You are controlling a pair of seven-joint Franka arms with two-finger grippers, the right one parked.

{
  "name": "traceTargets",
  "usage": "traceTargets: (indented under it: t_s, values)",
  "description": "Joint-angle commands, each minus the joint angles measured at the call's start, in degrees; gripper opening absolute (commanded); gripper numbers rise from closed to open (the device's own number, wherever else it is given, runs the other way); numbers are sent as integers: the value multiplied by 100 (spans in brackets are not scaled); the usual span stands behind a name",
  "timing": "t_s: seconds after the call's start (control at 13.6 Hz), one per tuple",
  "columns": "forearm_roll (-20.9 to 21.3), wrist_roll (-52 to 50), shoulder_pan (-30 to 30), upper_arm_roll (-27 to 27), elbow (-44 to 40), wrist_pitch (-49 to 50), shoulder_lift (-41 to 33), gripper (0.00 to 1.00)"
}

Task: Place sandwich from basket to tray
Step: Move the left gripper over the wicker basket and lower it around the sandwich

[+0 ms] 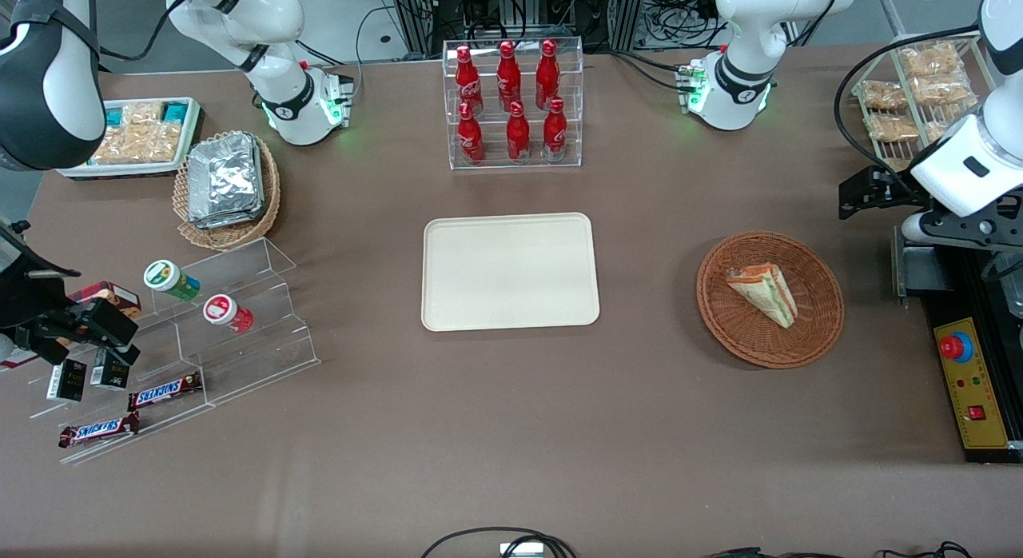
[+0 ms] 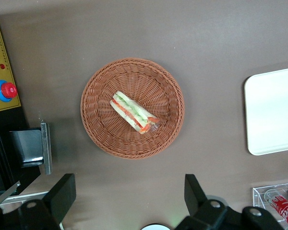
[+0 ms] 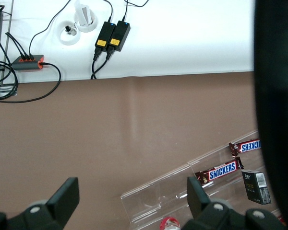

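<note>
The claw hangs with its two fingers spread wide and nothing between them, high above the brown desk at the working arm's end. Below it, with clear air between, sits the basket, and the sandwich lies on its side near the middle of the weave. The tray lies flat on the desk well apart from the claw, toward the parked arm's end, with the basket between them.
</note>
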State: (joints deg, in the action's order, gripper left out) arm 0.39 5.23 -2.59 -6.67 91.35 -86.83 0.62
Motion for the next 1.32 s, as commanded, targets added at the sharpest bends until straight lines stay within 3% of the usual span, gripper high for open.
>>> traceTargets:
  t_s: [0.0, 0.29, 0.44, 0.74, 1.25]
  values:
    - [4, 66, 40, 69, 93, -80, -80, 100]
    - [74, 4, 22, 78, 110, -97, -19, 100]
    - [180, -581, 31, 69, 242, -280, 165, 100]
    - [198, -1330, 40, 69, 1576, -1519, 0, 100]
    - [400, -3026, 48, 60, 3105, -3144, 26, 100]
